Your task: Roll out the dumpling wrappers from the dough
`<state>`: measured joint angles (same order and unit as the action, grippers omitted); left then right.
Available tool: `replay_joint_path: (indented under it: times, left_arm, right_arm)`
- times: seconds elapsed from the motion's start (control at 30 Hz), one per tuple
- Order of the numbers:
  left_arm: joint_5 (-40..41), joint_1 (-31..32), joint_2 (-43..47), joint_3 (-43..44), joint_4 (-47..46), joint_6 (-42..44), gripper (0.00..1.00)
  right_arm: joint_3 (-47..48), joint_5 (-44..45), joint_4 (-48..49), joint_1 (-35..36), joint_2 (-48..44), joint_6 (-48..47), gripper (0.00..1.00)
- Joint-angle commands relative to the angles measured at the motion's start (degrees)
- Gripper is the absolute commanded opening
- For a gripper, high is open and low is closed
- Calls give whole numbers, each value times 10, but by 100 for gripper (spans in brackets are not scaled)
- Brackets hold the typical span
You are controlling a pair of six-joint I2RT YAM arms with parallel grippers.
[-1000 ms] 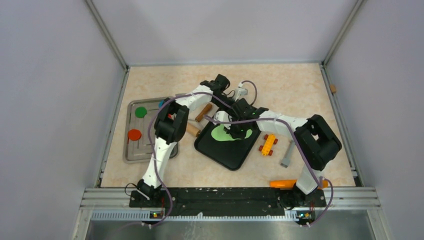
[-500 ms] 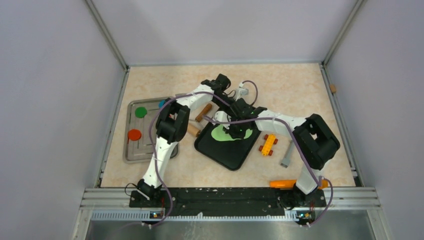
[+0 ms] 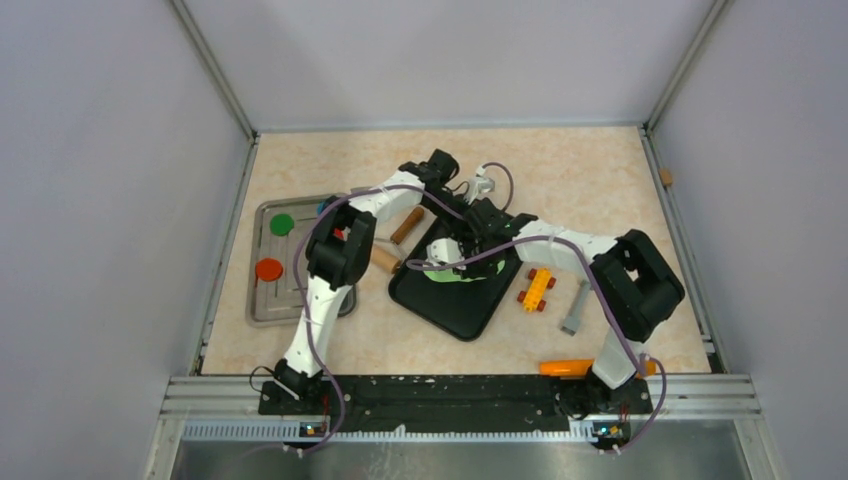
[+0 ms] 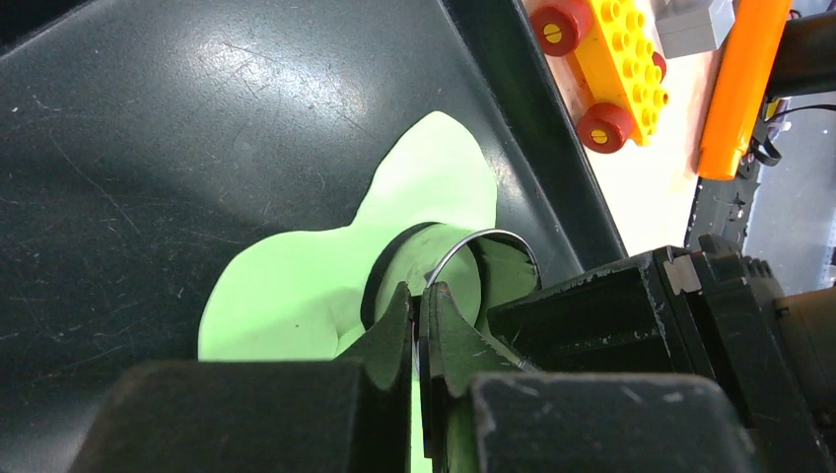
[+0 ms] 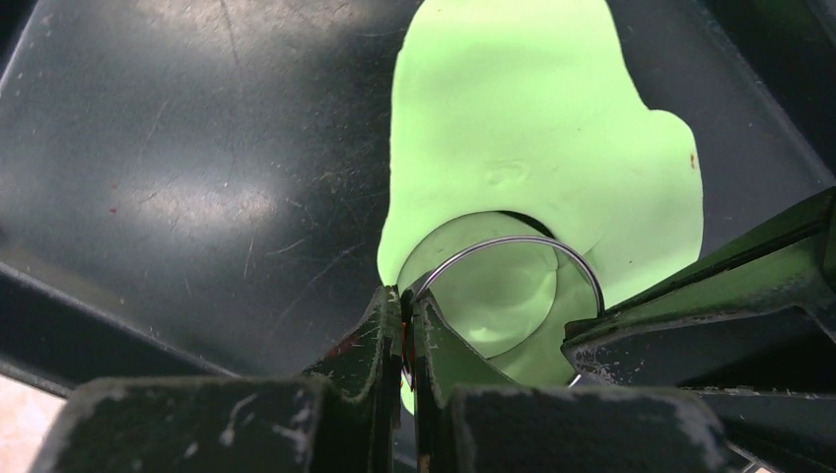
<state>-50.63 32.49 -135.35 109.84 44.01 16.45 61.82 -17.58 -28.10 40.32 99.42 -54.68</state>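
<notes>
The dough (image 5: pixel 522 128) is a flat lime-green sheet on the black tray (image 3: pixel 460 308); it also shows from the left wrist (image 4: pixel 296 296). A metal ring cutter (image 5: pixel 513 244) sits at its edge with a round green piece (image 5: pixel 488 296) inside, and a dark curved cut shows beside it. My right gripper (image 5: pixel 406 307) is shut on the ring's rim. My left gripper (image 4: pixel 421 305) is shut on the opposite side of the ring (image 4: pixel 483 236). From above, both grippers meet over the dough (image 3: pixel 440 272). One green disc (image 3: pixel 282 224) lies on the metal tray (image 3: pixel 262 305).
A red disc (image 3: pixel 268 269) and a blue disc (image 3: pixel 323 207) also lie on the metal tray. A wooden rolling pin (image 3: pixel 406 225) lies left of the black tray. To its right are a yellow toy car (image 3: pixel 538 288), a grey piece (image 3: pixel 574 310) and an orange tool (image 3: pixel 565 367).
Both grippers, still holding the ring, have shifted slightly left over the dough. From above, less of the green sheet shows than before.
</notes>
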Motion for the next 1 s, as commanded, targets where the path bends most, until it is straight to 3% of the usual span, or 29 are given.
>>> replay_joint_path:
  times: [0.0, 0.4, 0.97]
  left_arm:
    - [54, 20, -5, -56, 45, 17, 0]
    - [55, 13, 22, -91, 19, 0, 0]
    - [61, 10, -12, -38, 7, -16, 0]
  right_arm:
    - [3, -55, -115, -7, 43, -91, 0]
    - [27, -39, -125, -37, 65, -145, 0]
    - [26, 18, -35, -37, 76, -35, 0]
